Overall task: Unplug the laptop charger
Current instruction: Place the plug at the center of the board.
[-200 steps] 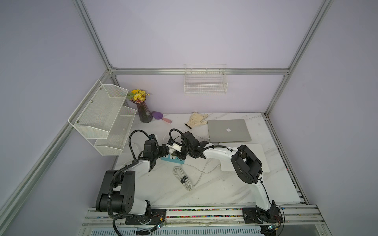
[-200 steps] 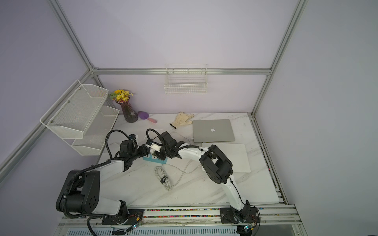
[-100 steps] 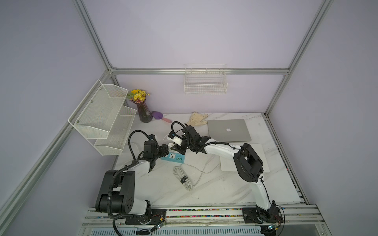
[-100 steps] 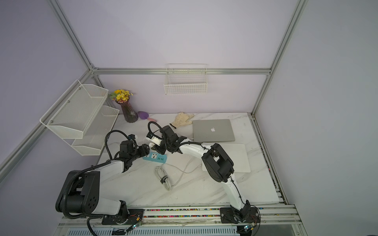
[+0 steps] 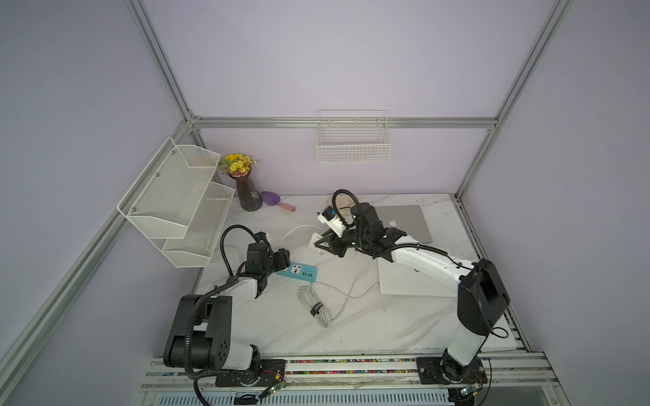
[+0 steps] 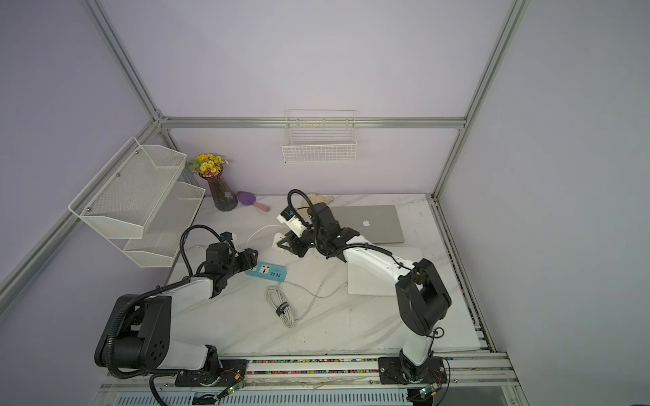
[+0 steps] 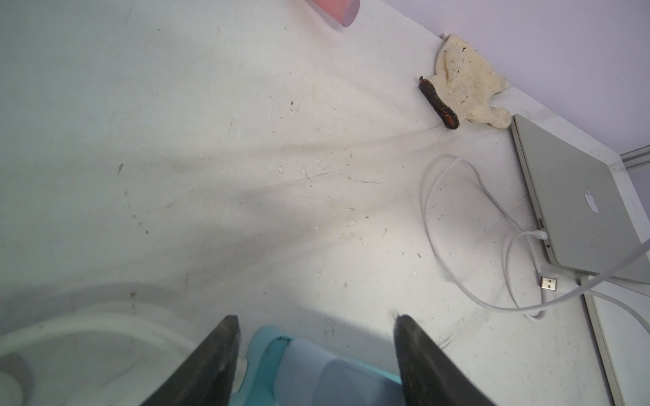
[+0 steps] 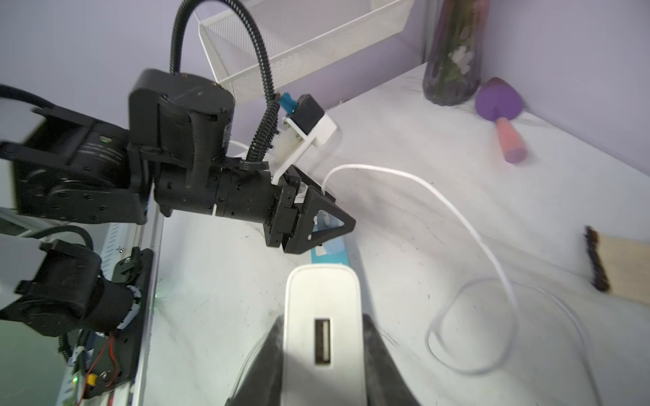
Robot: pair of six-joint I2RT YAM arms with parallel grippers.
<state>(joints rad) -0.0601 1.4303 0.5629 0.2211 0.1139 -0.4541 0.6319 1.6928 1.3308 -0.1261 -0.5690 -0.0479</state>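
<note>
Marble, white with grey lines, makes the table top [image 5: 369, 327] in both top views, with pale purple walls and grey metal bars around it. The right gripper [image 5: 318, 245] holds the small white charger block [image 5: 314, 239] up off the table. It hangs just past the blue plastic power strip [image 5: 299, 272], on the back wall's side and left of the shut silver laptop [image 5: 404, 221]. One second ago the block sat on the strip. Now it is out and the strip's socket is bare. The left gripper [image 5: 283, 259] has stayed at the strip's end. In the left wrist view, its jaws stand wide and have that end of the strip [image 7: 281, 358] between them. In the right wrist view, the right jaws are narrow and pinch the block [image 8: 322, 298] by its two long sides. The block's long way runs along the fingers, out toward the left arm. Its flat face with the little slot looks at the camera.
</note>
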